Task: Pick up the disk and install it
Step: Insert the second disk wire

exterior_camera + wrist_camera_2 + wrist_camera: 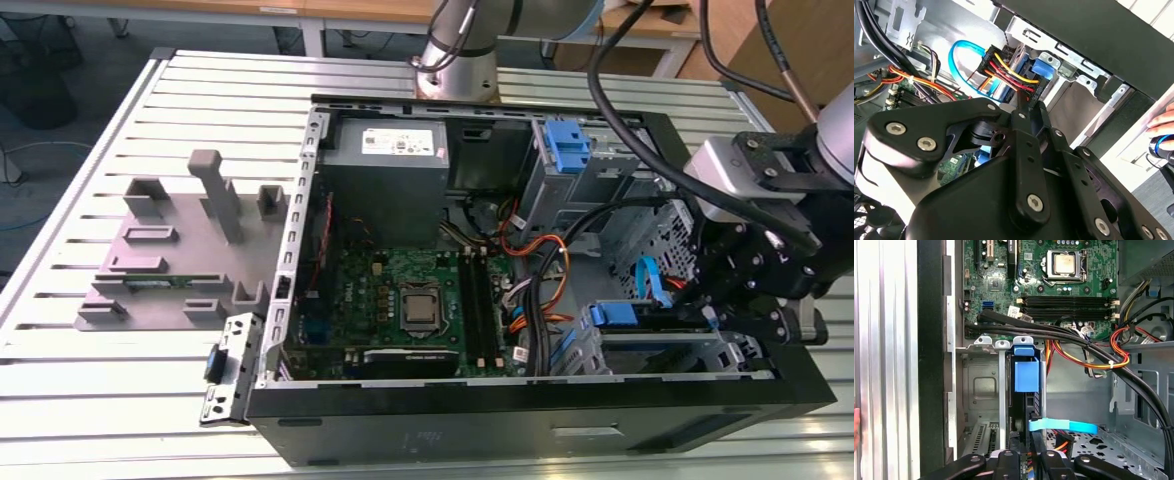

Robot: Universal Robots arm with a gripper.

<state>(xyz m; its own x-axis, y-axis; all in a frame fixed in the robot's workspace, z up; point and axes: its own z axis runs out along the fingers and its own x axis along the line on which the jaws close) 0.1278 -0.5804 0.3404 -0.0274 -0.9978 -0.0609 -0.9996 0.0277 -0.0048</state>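
While the gripper (731, 300) hangs over the drive cage at the case's four o'clock corner, I cannot tell how its fingers stand. The disk (1026, 390) sits on edge in its bay, blue rail showing, cables plugged in. The looping cables (1004, 72) could snag the arm and drag the disk askew

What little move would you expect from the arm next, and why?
Probably a slow, straight pull back from the bay. The disk seems to stand in its slot already, and the gripper sits close to its cabled end. Cables crowd nearby, so a sideways move might snag them.
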